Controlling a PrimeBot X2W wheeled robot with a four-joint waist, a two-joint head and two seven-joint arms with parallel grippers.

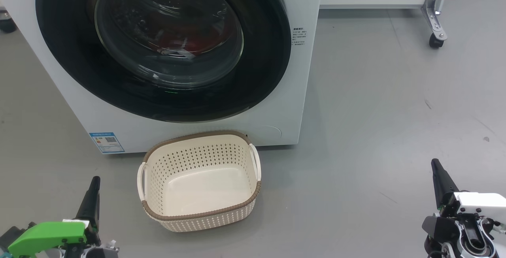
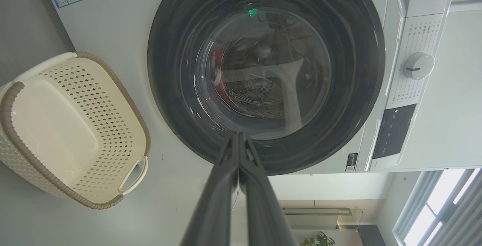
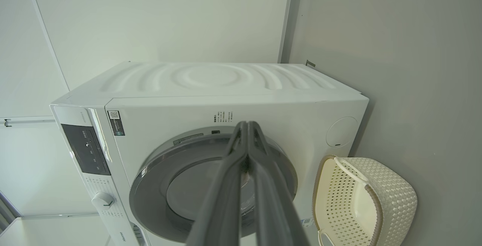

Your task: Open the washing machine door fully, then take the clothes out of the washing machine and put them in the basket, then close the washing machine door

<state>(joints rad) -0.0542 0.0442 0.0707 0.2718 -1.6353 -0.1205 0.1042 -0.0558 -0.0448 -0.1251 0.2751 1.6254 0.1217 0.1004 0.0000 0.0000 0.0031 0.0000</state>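
Observation:
The white washing machine (image 1: 197, 131) fills the upper left of the head view, its round black-rimmed door (image 1: 261, 52) closed flat against the front. Through the glass bowl, red clothes (image 1: 189, 38) show dimly inside the drum. The cream basket (image 1: 199, 153) stands empty on the floor just in front of the machine. My left gripper (image 1: 95, 181) is at the lower left, shut, its fingers (image 2: 226, 170) pressed together and pointing at the door (image 2: 350, 99). At the lower right my right gripper (image 1: 436, 163) is shut too, well apart from the machine (image 3: 293, 110) and the basket (image 3: 391, 197).
Grey floor (image 1: 375, 112) spreads to the right of the machine. A white cabinet on a metal leg with a caster (image 1: 435, 38) stands at the back right. The machine's control panel with its knob (image 2: 418, 65) is seen in the left wrist view.

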